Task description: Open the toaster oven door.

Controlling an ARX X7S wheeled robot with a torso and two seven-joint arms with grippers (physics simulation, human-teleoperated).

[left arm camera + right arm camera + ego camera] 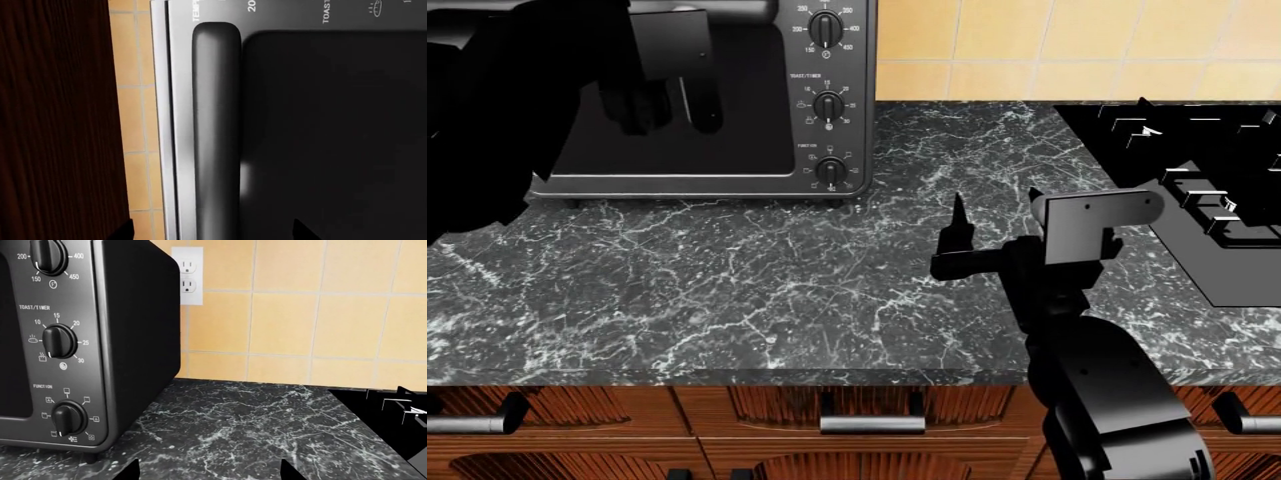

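Head view, left gripper (667, 100): raised in front of the toaster oven door (694, 130) at the counter's far left; two dark fingers (703, 95) hang against the upper part of the glass. From here I cannot tell whether they are spread or pressed together.
Left wrist view: the door's bar handle (217, 135) fills the middle of the frame, very close to the camera; dark glass lies on one side of it and the silver frame on the other. Only two dark fingertip corners show at the frame's edge, either side of the bar, apart from each other; contact with the bar cannot be told.
Left arm: a large black mass over the counter's left end, reaching toward the back wall.
Toaster oven (741, 120): stands at the back left of the counter (761, 290) on small feet, its dial column (827, 105) on the side nearer the counter's middle; the door appears closed, flush with the front.
Right gripper (994, 215): fingers spread, pointing toward the back wall, hovering over the counter's middle, well apart from the oven and holding nothing.
Right arm: rises from the front edge near the right.
Open room: bare marble in front of the oven down to the front edge, and between the oven and the stovetop (1214, 190) at the right end.
Back edge: tiled wall (300, 315) with an outlet (188, 275) just behind the oven's side.
Front edge: wooden drawers (868, 420) with steel handles below.
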